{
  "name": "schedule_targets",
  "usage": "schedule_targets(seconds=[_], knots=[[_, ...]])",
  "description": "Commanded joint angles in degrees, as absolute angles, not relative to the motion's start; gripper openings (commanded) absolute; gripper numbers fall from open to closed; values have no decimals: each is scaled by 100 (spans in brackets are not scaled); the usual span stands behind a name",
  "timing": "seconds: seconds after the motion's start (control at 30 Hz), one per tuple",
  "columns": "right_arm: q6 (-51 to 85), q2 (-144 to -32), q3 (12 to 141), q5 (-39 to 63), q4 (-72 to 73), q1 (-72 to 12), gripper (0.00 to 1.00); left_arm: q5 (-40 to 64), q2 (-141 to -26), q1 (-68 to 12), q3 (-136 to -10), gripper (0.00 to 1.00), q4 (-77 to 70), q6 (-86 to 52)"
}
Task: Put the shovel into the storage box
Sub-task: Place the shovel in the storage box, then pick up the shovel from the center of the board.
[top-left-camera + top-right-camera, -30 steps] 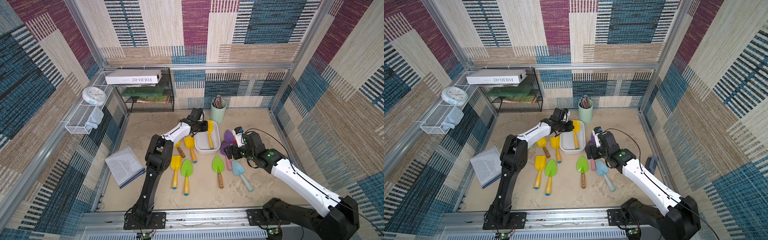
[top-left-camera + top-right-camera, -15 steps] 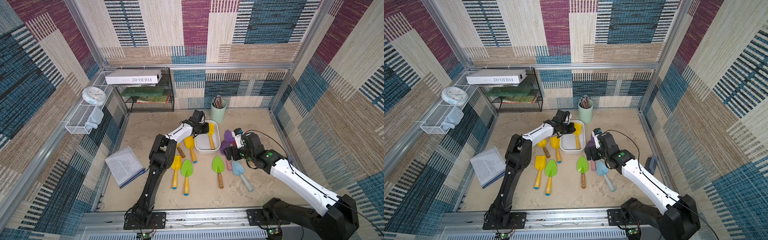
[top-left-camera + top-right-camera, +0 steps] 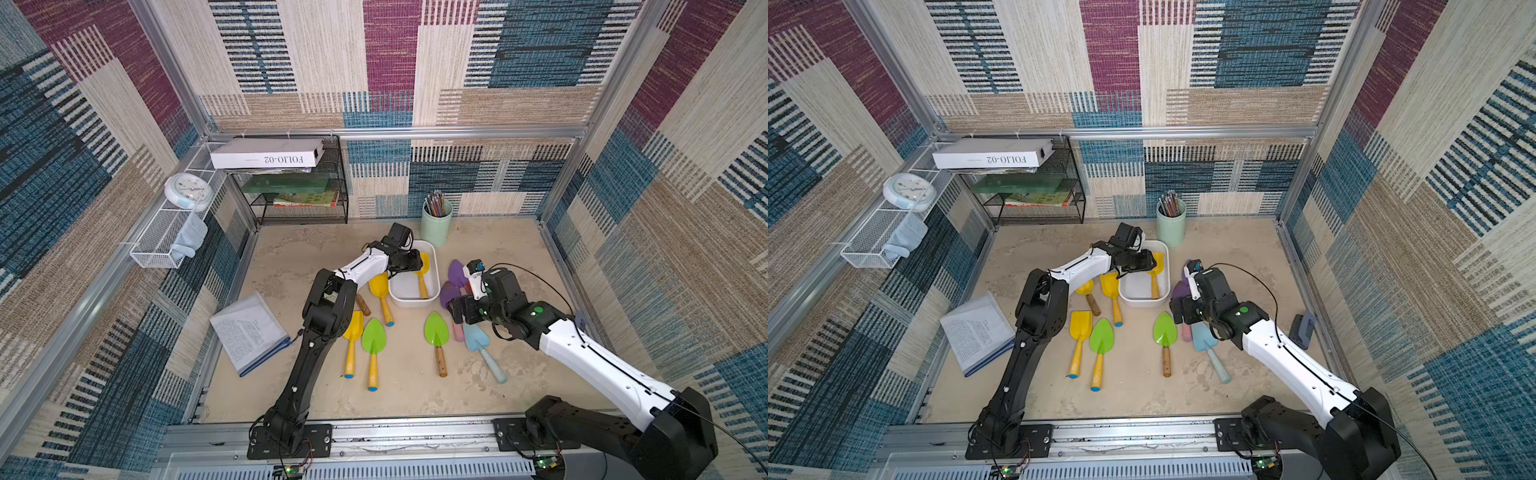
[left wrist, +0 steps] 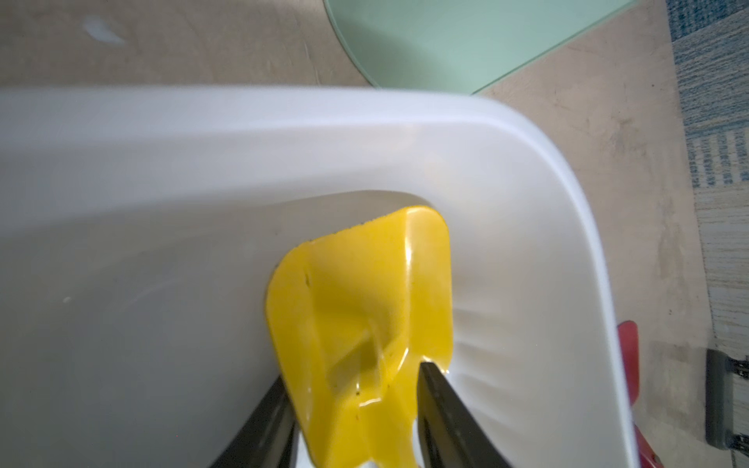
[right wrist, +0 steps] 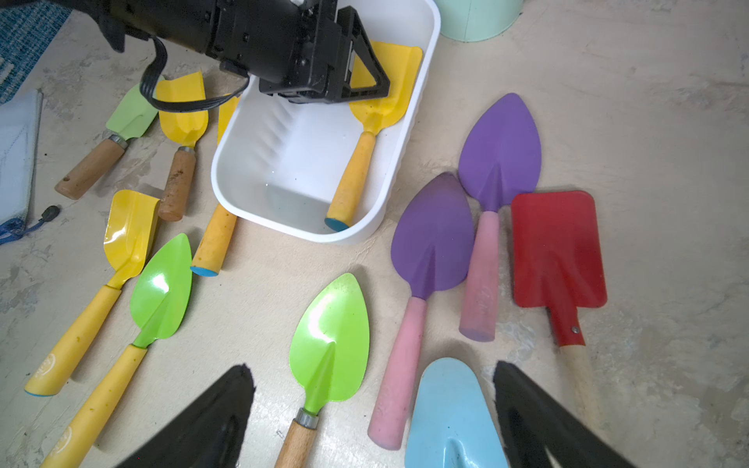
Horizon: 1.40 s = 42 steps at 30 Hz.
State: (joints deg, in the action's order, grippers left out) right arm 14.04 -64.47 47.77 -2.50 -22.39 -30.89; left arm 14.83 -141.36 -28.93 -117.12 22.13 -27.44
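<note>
I see the yellow shovel (image 5: 352, 178) lying in the white storage box (image 5: 292, 162), along its right wall, blade in the far corner (handle end on the bottom). My left gripper (image 4: 352, 372) straddles the blade, jaws parted. The right gripper (image 5: 373, 366) gapes wide above the light-blue trowel (image 5: 450, 413), mid-table (image 3: 415, 395).

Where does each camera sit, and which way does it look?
Both top views: high at the front, looking down on the table; left arm, right arm, left tool, right tool show.
Left wrist: on the left arm, looking down into the box at the yellow shovel; its fingers flank the blade.
Right wrist: on the right arm, looking over loose shovels toward the box; its fingers and the left tool show.
Shared: both wrist views show that shovel in the box.
</note>
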Motion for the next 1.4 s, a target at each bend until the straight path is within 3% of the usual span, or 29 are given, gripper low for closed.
schedule_targets(seconds=[0.0, 0.17, 0.4, 0.83, 1.37], knots=[[1402, -6400, 4773, -241, -2195, -3091, 97, 1230, -14100, -2892, -11762, 62, 2628, -2702], [1372, -6365, 4777, -344, -2279, -3092, 98, 841, -13961, -2942, -11930, 84, 3093, -2634], [1269, -6495, 4809, -1106, -2592, -2937, 93, 541, -13480, -3014, -11876, 94, 3369, -2525], [833, -7588, 5047, -1152, -3146, -1667, 85, 1344, -12407, -3284, -11319, 98, 2856, -2251], [311, -8857, 5809, -1192, -4219, -1330, 70, 2089, -10747, -3348, -9179, 98, 1829, -2389]])
